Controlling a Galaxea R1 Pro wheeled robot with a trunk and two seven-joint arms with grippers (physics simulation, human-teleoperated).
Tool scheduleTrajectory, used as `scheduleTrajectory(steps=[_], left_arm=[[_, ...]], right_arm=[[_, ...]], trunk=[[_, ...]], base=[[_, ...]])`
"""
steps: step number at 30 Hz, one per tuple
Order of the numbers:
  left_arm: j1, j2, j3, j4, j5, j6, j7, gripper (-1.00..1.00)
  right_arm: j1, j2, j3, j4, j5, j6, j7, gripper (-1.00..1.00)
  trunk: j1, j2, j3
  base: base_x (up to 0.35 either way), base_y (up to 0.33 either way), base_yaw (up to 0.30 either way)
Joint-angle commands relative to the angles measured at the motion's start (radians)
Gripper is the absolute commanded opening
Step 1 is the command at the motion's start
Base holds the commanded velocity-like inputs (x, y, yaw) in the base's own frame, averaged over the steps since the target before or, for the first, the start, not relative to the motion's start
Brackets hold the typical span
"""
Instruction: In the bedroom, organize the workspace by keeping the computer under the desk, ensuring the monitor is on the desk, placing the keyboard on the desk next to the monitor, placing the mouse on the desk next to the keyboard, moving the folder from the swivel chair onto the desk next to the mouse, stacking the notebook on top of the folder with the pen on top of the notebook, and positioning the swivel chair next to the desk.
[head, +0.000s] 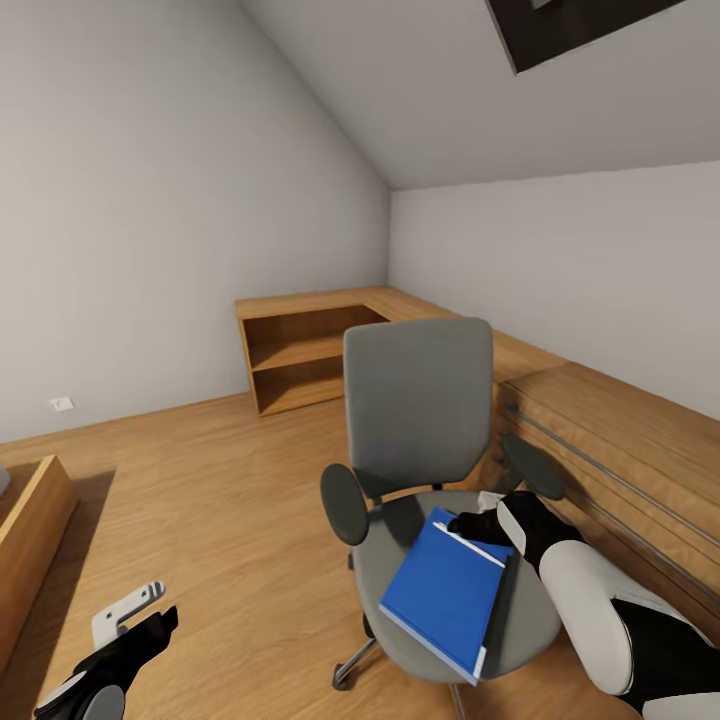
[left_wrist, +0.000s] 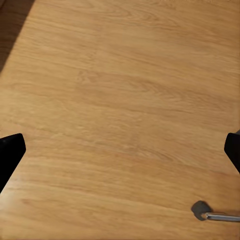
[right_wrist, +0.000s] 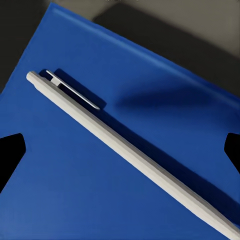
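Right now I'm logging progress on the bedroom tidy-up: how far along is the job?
Nothing looks finished. The folder lies on the swivel chair, with the pen lying across its blue cover. In hand: the right gripper hovers at the folder's far edge, jaws open either side of the pen. The left gripper hangs open over bare floor. Left: moving folder, pen and chair to the desk.

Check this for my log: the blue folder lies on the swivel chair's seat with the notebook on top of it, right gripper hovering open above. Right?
Not quite. It is the pen, not the notebook, that lies on the folder, as the right wrist view shows. The folder is on the swivel chair, with the right gripper open over it.
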Motion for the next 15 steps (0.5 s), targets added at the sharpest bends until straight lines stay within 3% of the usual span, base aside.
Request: scheduleTrajectory(steps=[1,15], left_arm=[[0.0,0.0,-0.001,-0.002,0.01,0.002,0.008,1.0],[0.0,0.0,-0.001,-0.002,0.01,0.002,0.008,1.0]], right_arm=[[0.0,0.0,-0.007,-0.002,0.01,0.005,0.006,1.0],[0.0,0.007,-0.007,0.0,0.013,0.004,-0.011,1.0]], trunk=[[0.0,0.0,-0.001],[0.0,0.0,-0.001]], base=[[0.0,0.0,0.034],[0.0,0.0,0.007]])
